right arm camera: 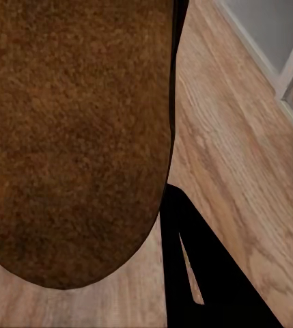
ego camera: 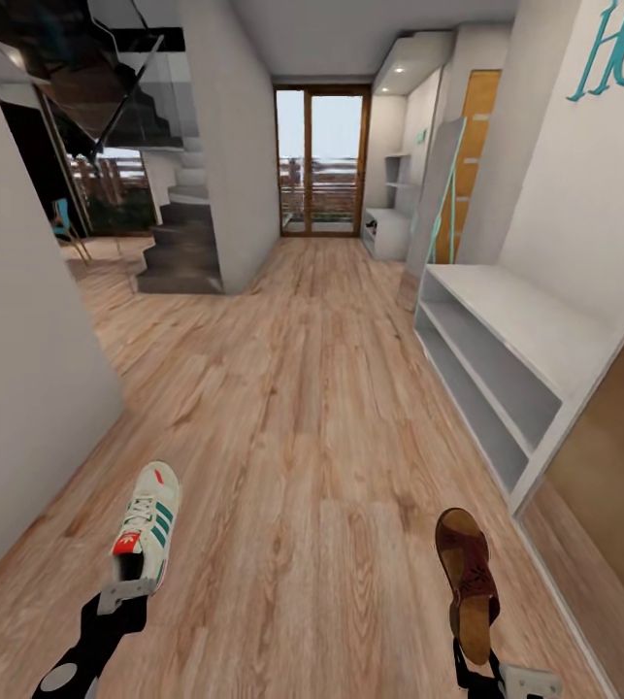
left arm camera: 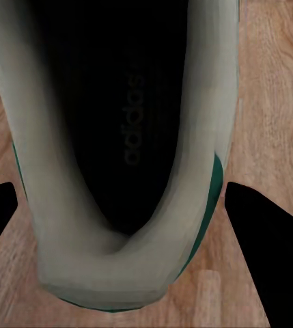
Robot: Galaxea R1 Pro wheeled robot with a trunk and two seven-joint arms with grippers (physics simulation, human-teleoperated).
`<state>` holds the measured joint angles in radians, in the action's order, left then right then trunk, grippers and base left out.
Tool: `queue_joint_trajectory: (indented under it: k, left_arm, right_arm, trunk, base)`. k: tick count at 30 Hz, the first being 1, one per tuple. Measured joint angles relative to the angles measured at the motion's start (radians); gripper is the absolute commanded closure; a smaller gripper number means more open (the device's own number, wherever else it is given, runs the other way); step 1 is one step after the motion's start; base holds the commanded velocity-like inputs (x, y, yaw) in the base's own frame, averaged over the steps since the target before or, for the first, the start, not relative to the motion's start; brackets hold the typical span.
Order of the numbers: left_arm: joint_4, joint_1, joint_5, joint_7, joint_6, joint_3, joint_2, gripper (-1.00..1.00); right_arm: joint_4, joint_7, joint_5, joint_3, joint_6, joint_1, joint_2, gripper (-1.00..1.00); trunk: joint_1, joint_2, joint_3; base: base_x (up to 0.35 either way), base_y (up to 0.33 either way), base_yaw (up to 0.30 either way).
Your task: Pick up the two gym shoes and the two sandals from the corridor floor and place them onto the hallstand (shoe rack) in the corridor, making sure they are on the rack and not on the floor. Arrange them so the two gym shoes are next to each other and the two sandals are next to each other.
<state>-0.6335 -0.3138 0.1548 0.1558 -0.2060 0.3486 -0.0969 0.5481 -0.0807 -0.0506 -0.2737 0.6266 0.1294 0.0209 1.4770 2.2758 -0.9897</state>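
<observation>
Gym shoe and sandal aloft

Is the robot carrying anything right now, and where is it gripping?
Yes. The left hand holds a gym shoe by its heel, and the right hand holds a sandal by its heel end.

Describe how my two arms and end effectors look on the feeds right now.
Both arms are black. The left end effector has a light grey block at the wrist and a white disc lower on the arm. The right end effector has a light grey housing beside it. Its fingers look plain black.
</observation>
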Motion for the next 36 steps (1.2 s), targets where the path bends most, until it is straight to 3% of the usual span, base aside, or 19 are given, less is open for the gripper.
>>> queue_joint_trajectory:
  k: [20,26,36]
  left_arm:
    - [0.001,0.001,-0.001,0.000,0.000,0.000,0.000,1.00]
    - [0.000,0.002,-0.001,0.000,0.000,0.000,-0.001,1.00]
    - [0.000,0.002,-0.001,0.000,-0.001,0.000,-0.001,1.00]
  right_arm:
    - [-0.014,0.002,0.001,0.001,0.006,0.001,-0.004,1.00]
    - [-0.017,0.003,0.001,0.000,0.082,0.001,-0.006,1.00]
    - [-0.017,0.002,0.002,-0.001,0.093,0.001,-0.005,1.00]
  trunk:
    - [0.000,0.000,0.000]
    - [0.000,0.000,0.000]
    - [0.000,0.000,0.000]
  base:
    - [0.339,0.000,-0.038]
    - [0.339,0.000,0.000]
    - [0.339,0.000,0.000]
